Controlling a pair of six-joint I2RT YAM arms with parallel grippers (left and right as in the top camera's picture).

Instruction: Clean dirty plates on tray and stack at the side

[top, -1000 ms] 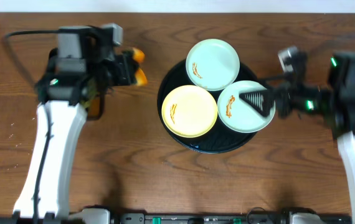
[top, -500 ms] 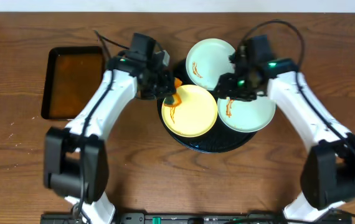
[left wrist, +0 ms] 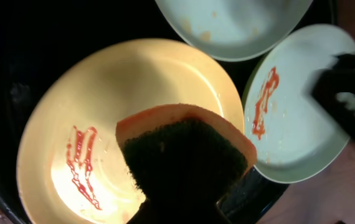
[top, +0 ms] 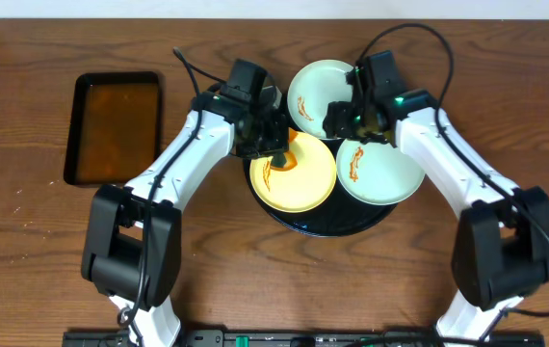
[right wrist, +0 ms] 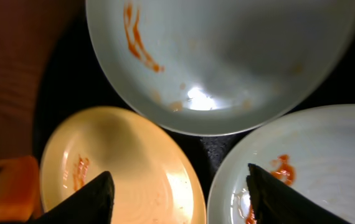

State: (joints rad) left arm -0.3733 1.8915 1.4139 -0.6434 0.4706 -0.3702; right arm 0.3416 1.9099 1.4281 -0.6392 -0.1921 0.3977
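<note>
sponge (left wrist: 187, 149) is clamped in your left gripper (top: 278, 154), jaws closed on it; dark green scrub face toward the wrist camera, orange backing showing along its top edge; it sits over the yellow plate (top: 299, 178) at that plate's far-left rim; can't tell if it touches the plate; orange-brown smear (left wrist: 81, 165) on the yellow plate lies beside the sponge, not under it; your right gripper (right wrist: 179, 173) is spread wide with nothing between its fingers (right wrist: 81, 199); it hangs over the spot where the three plates come close together, at the near rim of the far mint plate (top: 323, 87); whether it touches anything you can't tell; round black tray (top: 327, 224) sits about mid-worktop, a little toward the far edge; all three plates lie on it, flat and unstacked; yellow plate on the tray's left side, far mint plate overhanging the tray's far rim, right mint plate (top: 390, 178) on the side toward the right edge; far mint plate has a thin sauce streak (right wrist: 137, 37) near its left rim plus faint spots; right mint plate has a streak (left wrist: 263, 102) on its left part; rectangular black tray (top: 116, 125) with orange-brown liquid sits toward the left edge, well apart from the round tray; wooden table (top: 255, 280) under everything
</note>
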